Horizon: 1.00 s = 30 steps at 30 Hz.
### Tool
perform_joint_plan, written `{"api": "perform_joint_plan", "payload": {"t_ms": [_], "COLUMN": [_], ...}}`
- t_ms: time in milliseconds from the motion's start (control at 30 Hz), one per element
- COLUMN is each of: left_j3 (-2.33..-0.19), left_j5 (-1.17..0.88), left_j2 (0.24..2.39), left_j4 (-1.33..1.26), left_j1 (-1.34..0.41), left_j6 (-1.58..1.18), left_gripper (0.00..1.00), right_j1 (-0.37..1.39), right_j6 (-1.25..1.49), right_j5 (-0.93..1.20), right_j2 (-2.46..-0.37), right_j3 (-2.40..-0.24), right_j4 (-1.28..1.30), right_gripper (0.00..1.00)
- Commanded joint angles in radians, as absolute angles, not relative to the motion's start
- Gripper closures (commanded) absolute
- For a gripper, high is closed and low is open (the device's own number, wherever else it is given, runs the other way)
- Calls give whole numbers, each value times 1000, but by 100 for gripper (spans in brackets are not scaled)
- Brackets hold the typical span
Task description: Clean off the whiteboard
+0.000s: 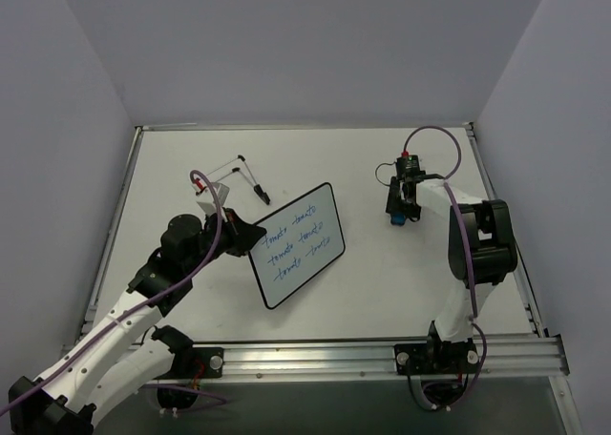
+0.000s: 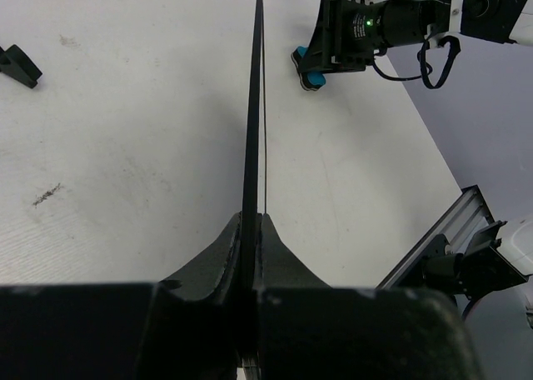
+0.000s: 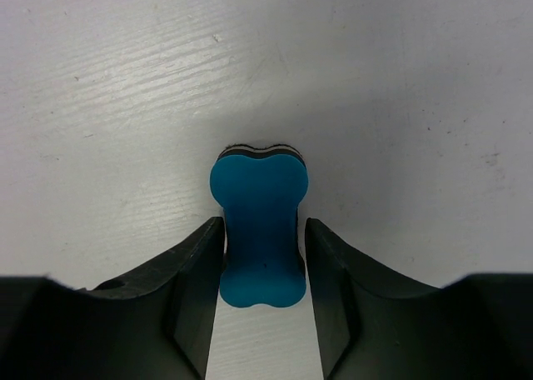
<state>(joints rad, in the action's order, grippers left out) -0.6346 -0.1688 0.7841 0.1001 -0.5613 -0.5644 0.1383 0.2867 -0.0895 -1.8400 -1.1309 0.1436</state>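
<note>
Left gripper (image 1: 241,237): clamped tight on the whiteboard's (image 1: 298,244) left short edge; in the left wrist view its fingers (image 2: 212,259) pinch the board, seen edge-on as a thin black line (image 2: 254,105).

Table (image 1: 363,301): white, scuffed top.

Whiteboard: left of table centre, angled, written face toward the top camera, three lines of blue handwriting. Cannot tell if its lower edge touches the table.

Right gripper (image 3: 265,222): at table right-centre, well apart from the board, pointing down. Jaws narrow, one each side of the blue eraser (image 3: 258,230). Cannot tell whether they actually press it.

Eraser: bone-shaped, flat on the table (image 1: 393,219).

Small black piece (image 1: 263,197): on the table just behind the board.
</note>
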Motion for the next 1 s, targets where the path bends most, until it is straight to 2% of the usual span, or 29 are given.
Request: {"api": "perform_joint_plan", "payload": {"t_ms": [0,133,267,500,667,967], "left_j3": [-640,-643,-643,-667,-695,-715], "left_j5": [-184,-175,-170,-164,-156,-126], "left_j2": [792,784,781,807,815,810], "left_j4": [135,152,153,175,206,244], "left_j1": [-575,-575,-578,-584,-591,-598], "left_j6": [-518,-517,-518,-522,-518,-497], "left_gripper": [98,98,98,98,98,98], "right_j1": [143,144,159,325,426,626], "right_j6": [272,270,278,255,293,305], "right_j5": [-100,-101,-115,-121,0,21], "right_j2": [-1830,-1818,-1749,-1467,-1272,-961], "right_j3": [-1137,-1135,-1118,-1048,-931,-810], "right_j4": [147,146,138,54,-109,-153], "right_gripper": [67,78,83,85,87,88]}}
